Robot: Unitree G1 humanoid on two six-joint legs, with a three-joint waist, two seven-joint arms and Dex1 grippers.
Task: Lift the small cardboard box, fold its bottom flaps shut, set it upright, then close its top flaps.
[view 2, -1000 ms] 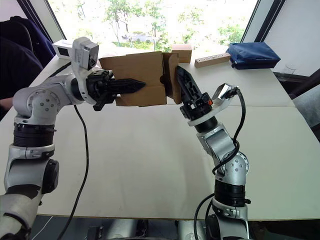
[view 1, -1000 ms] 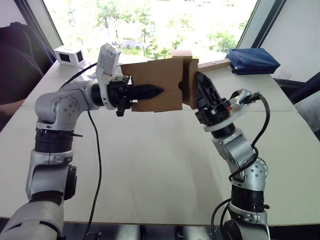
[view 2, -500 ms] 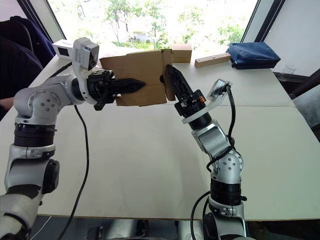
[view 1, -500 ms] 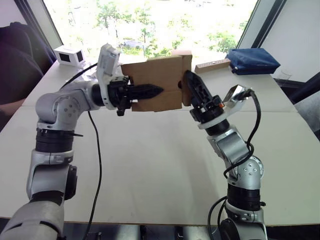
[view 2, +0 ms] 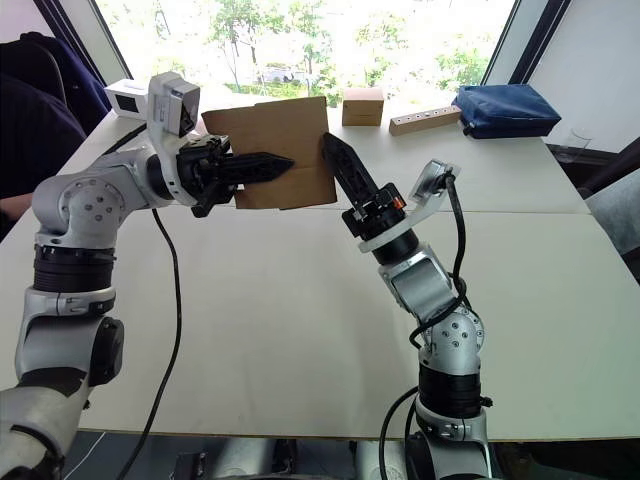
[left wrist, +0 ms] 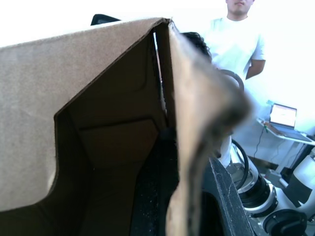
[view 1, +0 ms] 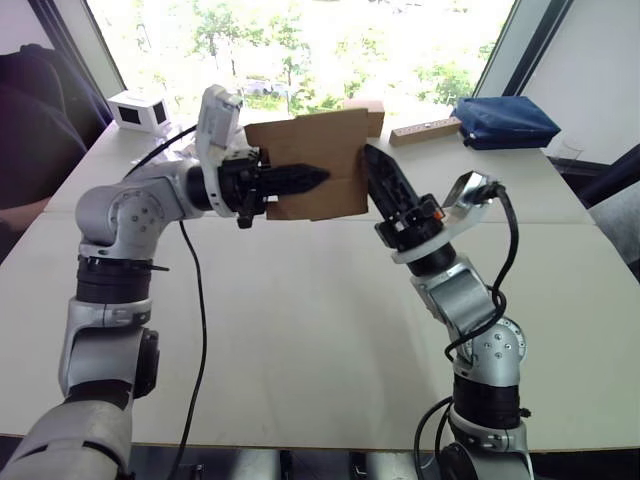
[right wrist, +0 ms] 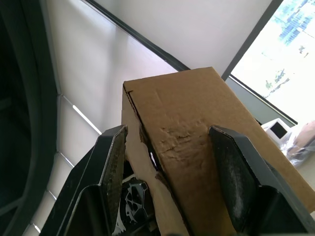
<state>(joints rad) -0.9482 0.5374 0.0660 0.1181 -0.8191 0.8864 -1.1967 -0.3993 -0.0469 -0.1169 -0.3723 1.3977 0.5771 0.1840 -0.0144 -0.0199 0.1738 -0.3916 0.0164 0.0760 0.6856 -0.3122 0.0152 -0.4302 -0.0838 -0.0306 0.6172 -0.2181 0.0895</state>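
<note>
1. A white box with a dark face (view 1: 138,110) is seen at the far left corner of the table (view 1: 300,330).
2. The left gripper (view 1: 305,179) is clamped on a wall of the small cardboard box (view 1: 318,160); one finger lies along the outer face, the other is seen inside in the left wrist view.
3. The small cardboard box is held in the air above the table, on its side. It is plain brown corrugated board, unprinted, with creases and a horizontal fold line across its face.
4. The bottom flaps (right wrist: 197,142) are folded flat against the box's right end.
5. The right gripper (view 1: 385,190) is partly open, its fingers straddling that closed end.
6. A neat brown cube (view 2: 362,106), a wooden strip (view 2: 425,121) and a blue pouch (view 2: 505,108) are set along the far edge.
</note>
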